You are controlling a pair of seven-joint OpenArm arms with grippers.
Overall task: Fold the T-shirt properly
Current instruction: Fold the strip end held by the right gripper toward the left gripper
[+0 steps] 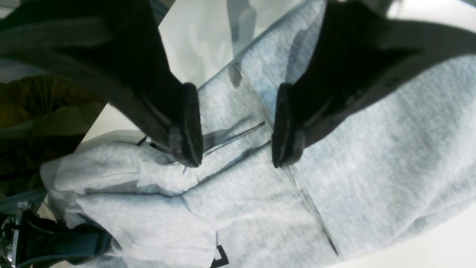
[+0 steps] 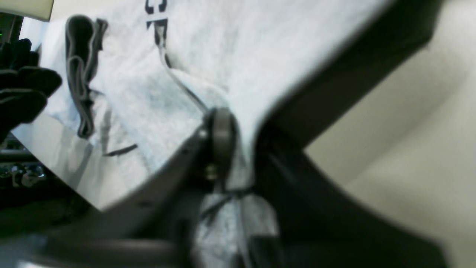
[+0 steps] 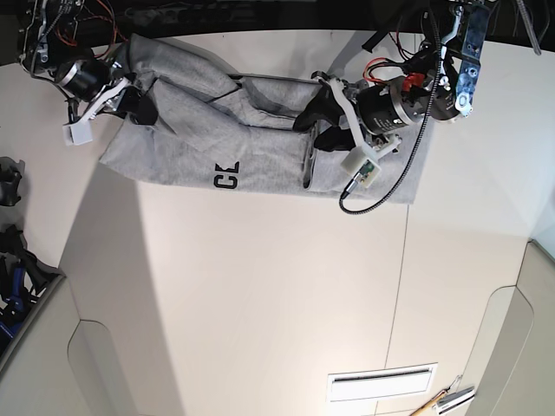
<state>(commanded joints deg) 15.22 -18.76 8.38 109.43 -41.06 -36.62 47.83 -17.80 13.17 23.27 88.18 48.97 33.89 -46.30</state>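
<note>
The light grey T-shirt lies crumpled along the far edge of the white table, black lettering facing up. A folded part of it sits near my left gripper. In the left wrist view the left gripper is open, its dark fingers spread just above a seam of the T-shirt, holding nothing. My right gripper is shut on a bunched fold of the T-shirt at the shirt's other end, seen in the base view as the gripper on the left.
A black cable loops from the left arm over the table. Black gear sits off the table's left side. A slot and some tools lie at the near right. The table edge runs just behind the shirt.
</note>
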